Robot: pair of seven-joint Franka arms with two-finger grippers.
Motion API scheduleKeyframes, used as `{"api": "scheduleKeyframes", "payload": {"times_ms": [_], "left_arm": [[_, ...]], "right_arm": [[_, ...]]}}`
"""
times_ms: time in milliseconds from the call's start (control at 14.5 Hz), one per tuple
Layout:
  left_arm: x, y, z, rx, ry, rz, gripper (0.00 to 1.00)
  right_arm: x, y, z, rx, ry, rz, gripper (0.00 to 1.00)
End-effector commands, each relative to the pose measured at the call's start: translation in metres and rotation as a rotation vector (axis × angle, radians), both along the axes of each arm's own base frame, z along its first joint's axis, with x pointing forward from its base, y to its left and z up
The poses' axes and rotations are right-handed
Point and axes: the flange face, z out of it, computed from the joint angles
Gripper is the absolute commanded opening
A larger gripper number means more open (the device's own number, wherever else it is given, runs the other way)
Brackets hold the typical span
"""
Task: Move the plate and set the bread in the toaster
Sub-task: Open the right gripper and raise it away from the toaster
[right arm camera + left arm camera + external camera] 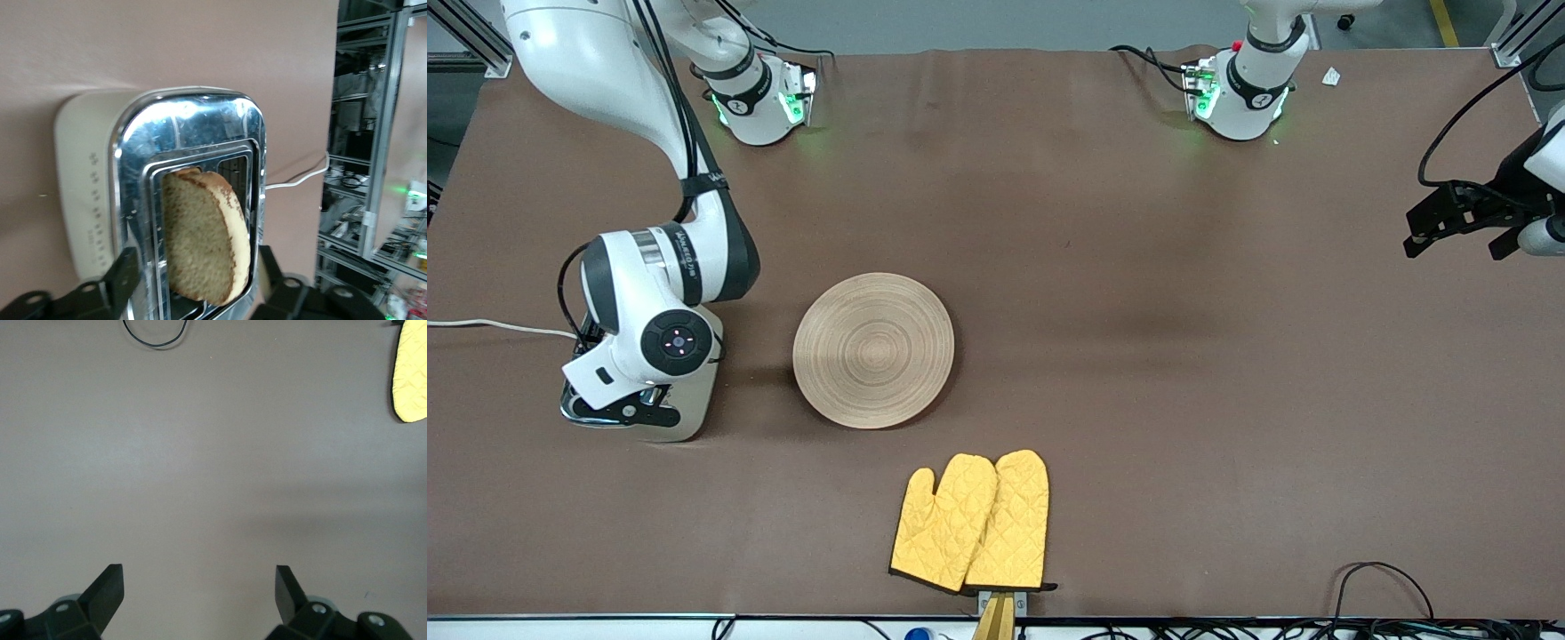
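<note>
Bread (203, 237) stands in a slot of the toaster (167, 200), near the worktop (1138, 267) edge at the right arm's end.

Right gripper (193, 280) hovers above, fingers apart around the slice; left gripper (199, 590) waits, fingers spread. Plate (873, 349) sits beside the toaster. Task looks nearly done.

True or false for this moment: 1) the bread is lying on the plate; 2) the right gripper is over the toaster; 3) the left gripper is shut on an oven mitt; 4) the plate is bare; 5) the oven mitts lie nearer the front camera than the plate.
1) False: the bread stands in a slot of the toaster.
2) True: the right gripper is over the toaster, fingers apart on either side of the bread.
3) False: the left gripper is open over bare table, waiting.
4) True: the plate holds nothing.
5) True: the oven mitts lie nearer the camera.
</note>
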Motion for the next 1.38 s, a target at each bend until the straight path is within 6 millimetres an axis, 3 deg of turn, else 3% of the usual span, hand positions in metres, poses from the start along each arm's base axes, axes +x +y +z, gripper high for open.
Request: {"api": "scheduleKeyframes", "payload": {"times_ms": [0, 346, 760, 967, 1175, 1313], "left_arm": [[0.000, -0.005, 0.005, -0.008, -0.014, 0.008, 1.00], [-0.001, -0.011, 0.005, -0.015, -0.012, 0.058, 1.00], [-0.001, -0.015, 0.005, -0.007, -0.009, 0.052, 1.00], [0.000, -0.014, 0.010, -0.009, -0.020, 0.055, 1.00], [0.005, -0.013, 0.016, -0.008, -0.025, 0.057, 1.00], [0.006, -0.012, 0.019, -0.010, -0.031, 0.058, 1.00]], "right_arm": [[-0.005, 0.005, 0.035, 0.076, -0.044, -0.028, 1.00], [-0.009, -0.001, 0.099, 0.196, -0.133, -0.072, 1.00], [-0.048, -0.014, 0.188, 0.394, -0.179, -0.111, 1.00], [-0.061, -0.030, 0.210, 0.461, -0.142, -0.062, 1.00], [-0.082, -0.070, 0.223, 0.576, -0.097, -0.039, 1.00], [-0.093, -0.110, 0.231, 0.625, -0.064, -0.008, 1.00]]}}
